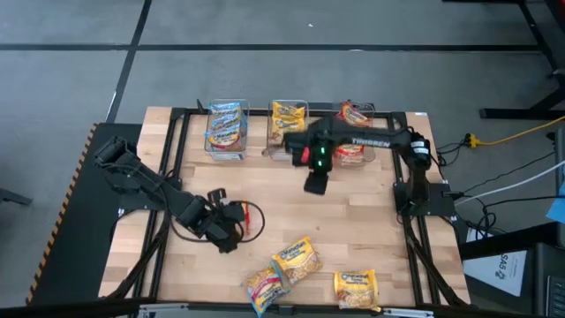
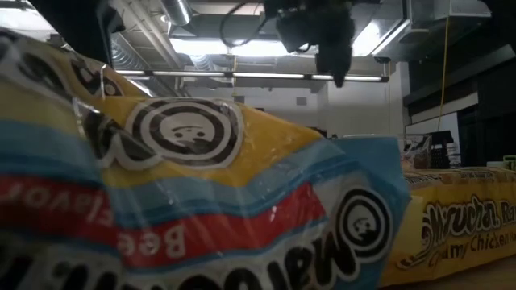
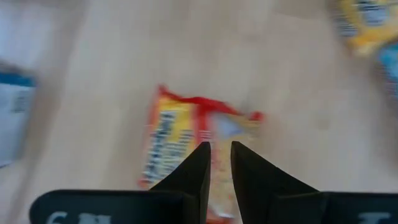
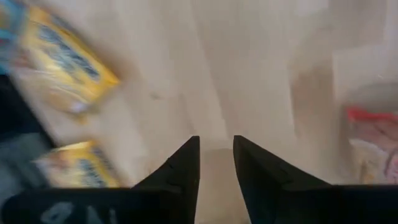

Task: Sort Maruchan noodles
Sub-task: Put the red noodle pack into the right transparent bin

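Three clear plastic rectangular bins stand in a row along the far edge of the pale wooden slat table [image 1: 353,221]: the left bin [image 1: 226,132] holds blue-trimmed Maruchan noodle packets, the middle bin [image 1: 288,119] yellow ones, the right bin [image 1: 357,124] red ones. Well apart from the bins, at the table's near edge, three loose packets lie flat: a blue-trimmed packet [image 1: 265,288] touching a yellow packet [image 1: 297,259], and another yellow packet [image 1: 355,286] just beside them. The right gripper [image 1: 317,184] hangs near the middle bin with its fingers [image 4: 186,168] a little apart and nothing between them. The left gripper [image 1: 252,221], between the bins and the loose packets, is above a fourth, red-trimmed packet [image 3: 180,140]. Grey floor surrounds the table; ceiling strip lights [image 2: 242,74] glow beyond.
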